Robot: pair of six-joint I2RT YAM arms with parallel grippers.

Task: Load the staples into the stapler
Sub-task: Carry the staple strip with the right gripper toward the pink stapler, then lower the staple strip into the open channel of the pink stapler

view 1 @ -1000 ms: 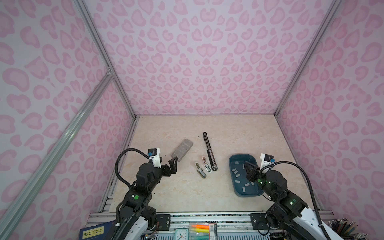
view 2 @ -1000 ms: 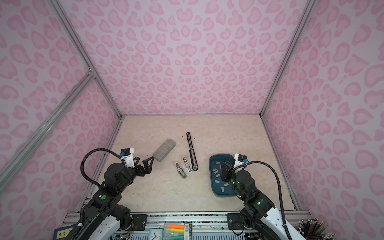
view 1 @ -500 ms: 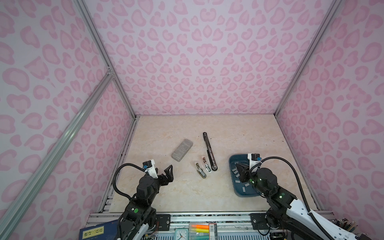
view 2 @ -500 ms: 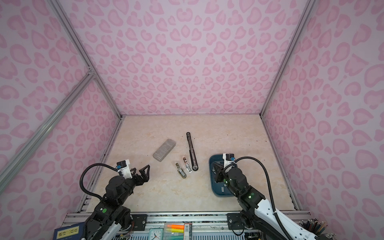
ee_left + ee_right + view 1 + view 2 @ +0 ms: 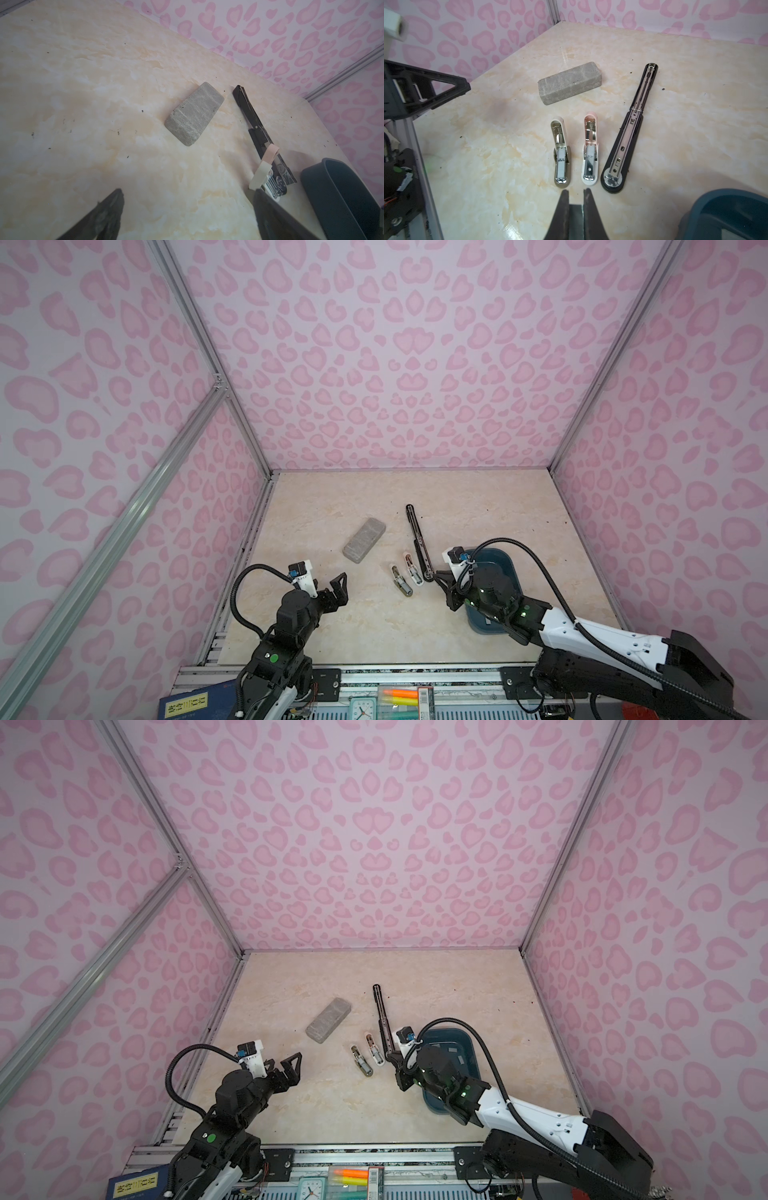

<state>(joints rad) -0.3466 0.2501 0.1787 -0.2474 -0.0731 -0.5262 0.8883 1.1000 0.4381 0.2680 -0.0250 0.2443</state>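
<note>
Black stapler [image 5: 627, 133]: long, opened out flat, silver mag. rail facing up, round base end toward near edge. Lies mid-desk [image 5: 695, 104], just beside dark teal tray [image 5: 446, 1031], not touching. Staples [image 5: 451, 1048]: small silver-grey strips, loose inside tray; most obscured, qty not determinable.

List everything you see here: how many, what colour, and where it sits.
black stapler: one, black with silver rail, opened flat, mid-table.
pink stapler: one, pink and white, opened, left of it.
olive stapler: one, olive and white, opened, left of the pink one.
staples: a few visible, silver-grey, in the tray.
tray: one, dark blue, right of the staplers, partly under the right arm.
stone block: one, speckled grey, beyond the small staplers.
table: one, cream marble.
clock: one, white face, front edge.
left tool: one, black, open, empty, over bare table.
right tool: one, black, shut, by the black stapler's near end.
</note>
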